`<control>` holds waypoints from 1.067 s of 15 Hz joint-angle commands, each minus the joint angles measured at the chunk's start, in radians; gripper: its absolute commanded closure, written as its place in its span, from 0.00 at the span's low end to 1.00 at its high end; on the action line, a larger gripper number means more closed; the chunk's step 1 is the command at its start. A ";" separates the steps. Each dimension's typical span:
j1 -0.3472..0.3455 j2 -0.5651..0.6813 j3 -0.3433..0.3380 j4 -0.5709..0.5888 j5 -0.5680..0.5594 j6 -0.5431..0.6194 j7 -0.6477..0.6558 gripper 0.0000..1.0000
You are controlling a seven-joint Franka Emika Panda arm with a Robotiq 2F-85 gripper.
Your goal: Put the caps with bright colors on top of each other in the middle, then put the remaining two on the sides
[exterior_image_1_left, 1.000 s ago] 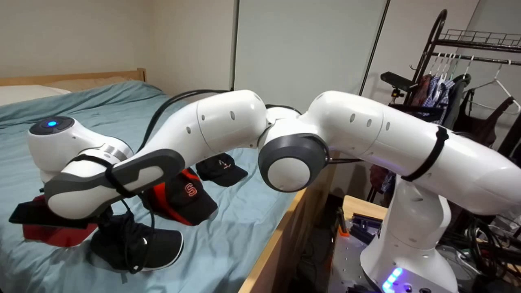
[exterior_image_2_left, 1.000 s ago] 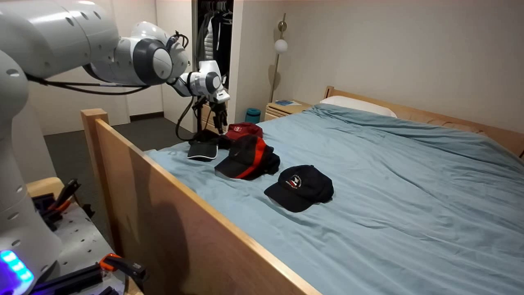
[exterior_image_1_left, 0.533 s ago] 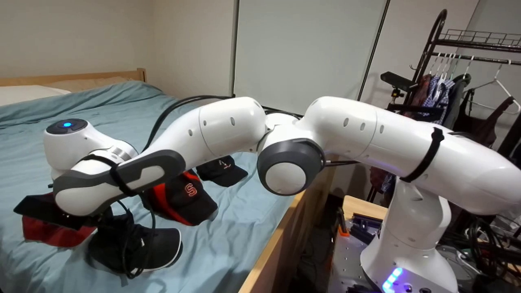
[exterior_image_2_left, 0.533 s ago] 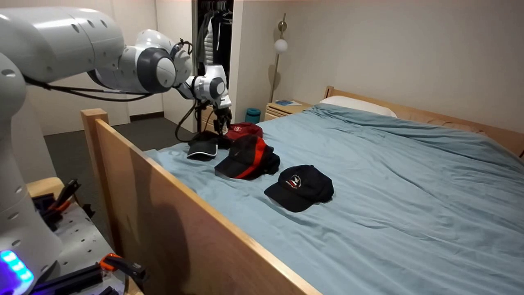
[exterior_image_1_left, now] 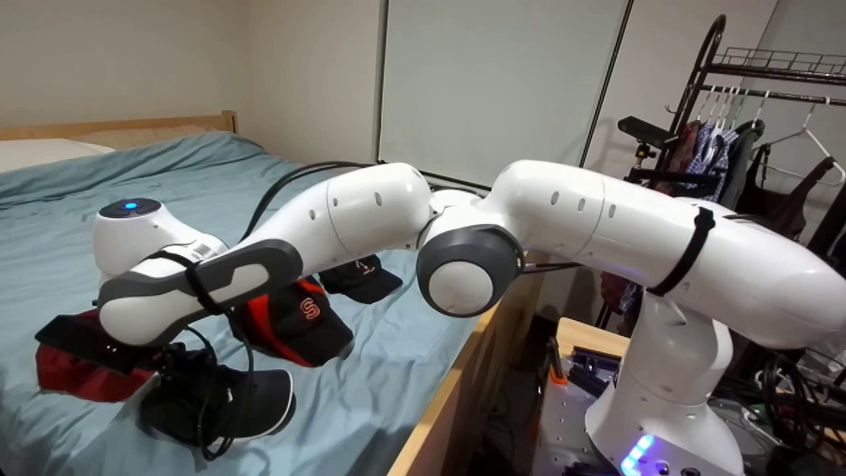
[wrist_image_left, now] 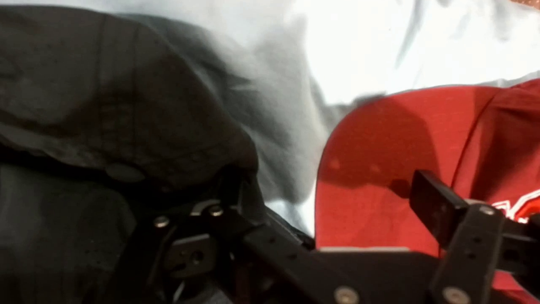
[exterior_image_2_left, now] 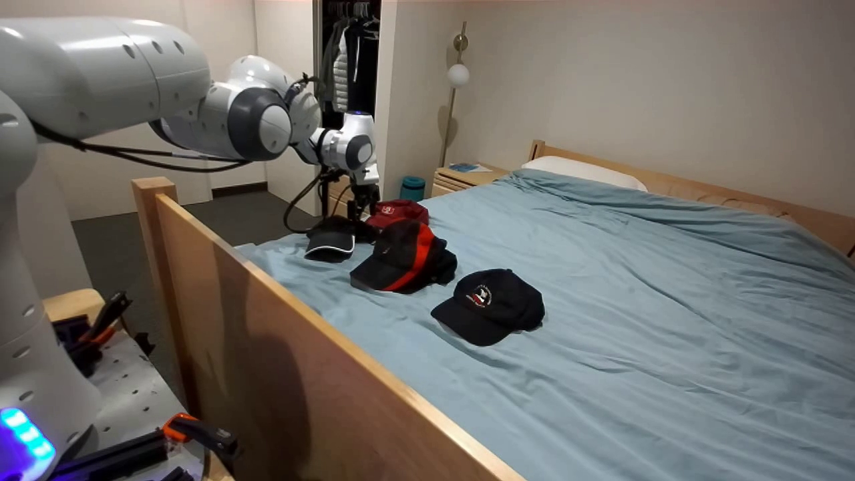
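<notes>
Fingers (wrist_image_left: 438, 209) wide, nothing gripped; red cap (exterior_image_2_left: 399, 213) looks light, soft-crowned, stiffer at the brim (wrist_image_left: 379, 156), so probably best pinched by that edge.

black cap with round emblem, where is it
In an exterior view, the black round-emblem cap lies on blue bedding, right of the red-striped black cap.

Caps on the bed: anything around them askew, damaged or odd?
No damage visible. Odd: a loose cable loop hangs low in front of the white-edged black cap in an exterior view, a possible snag; contact can't be told. In the wrist view, the open gripper has one finger at that cap's edge, the other over the red cap.
</notes>
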 commanded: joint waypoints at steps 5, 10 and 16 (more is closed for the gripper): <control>0.000 0.090 0.004 0.113 -0.013 0.200 -0.061 0.00; 0.004 0.044 0.009 0.034 -0.005 0.200 -0.046 0.00; 0.022 0.100 -0.043 0.078 -0.026 0.300 -0.008 0.00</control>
